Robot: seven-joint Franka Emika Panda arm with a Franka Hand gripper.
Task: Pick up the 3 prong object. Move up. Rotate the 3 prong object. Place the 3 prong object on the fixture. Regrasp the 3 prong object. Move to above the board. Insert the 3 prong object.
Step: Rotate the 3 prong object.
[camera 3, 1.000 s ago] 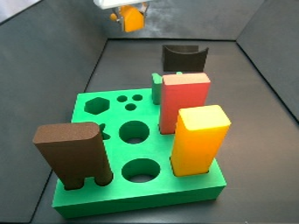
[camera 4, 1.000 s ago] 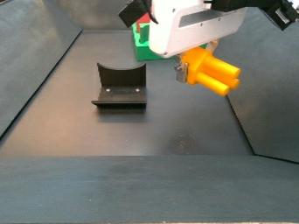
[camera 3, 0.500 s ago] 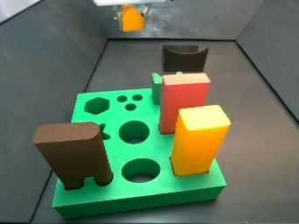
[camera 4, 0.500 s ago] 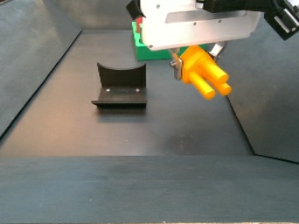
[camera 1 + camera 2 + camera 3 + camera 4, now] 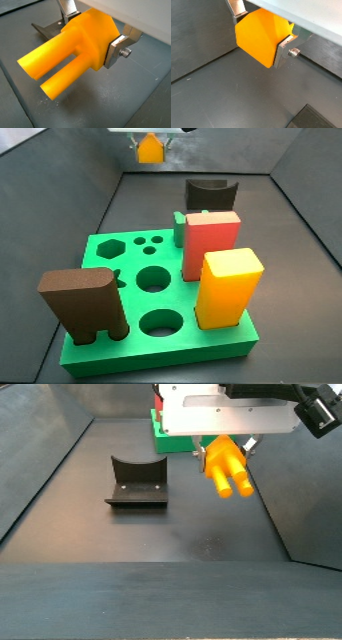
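Observation:
My gripper (image 5: 93,30) is shut on the 3 prong object (image 5: 77,47), a yellow-orange piece whose round prongs stick out past the silver fingers (image 5: 119,49). In a wrist view its pointed body (image 5: 260,40) fills the gap between the plates. In a side view the gripper (image 5: 225,446) hangs in the air with the object (image 5: 225,469) and its prongs pointing out sideways, well above the dark floor. The fixture (image 5: 136,481) stands to one side, apart from the object. The green board (image 5: 100,250) lies nearer in a side view, with the object (image 5: 151,148) far behind it.
On the board stand a red block (image 5: 210,240), a tall yellow-orange block (image 5: 227,286) and a brown legged block (image 5: 83,305). The fixture (image 5: 210,195) sits just behind the board. Grey walls slope up round the dark floor (image 5: 160,554).
The held 3 prong object has turned in the air: its prongs pointed sideways a second ago and now point sideways in a new direction. The gripper has stayed shut on it.

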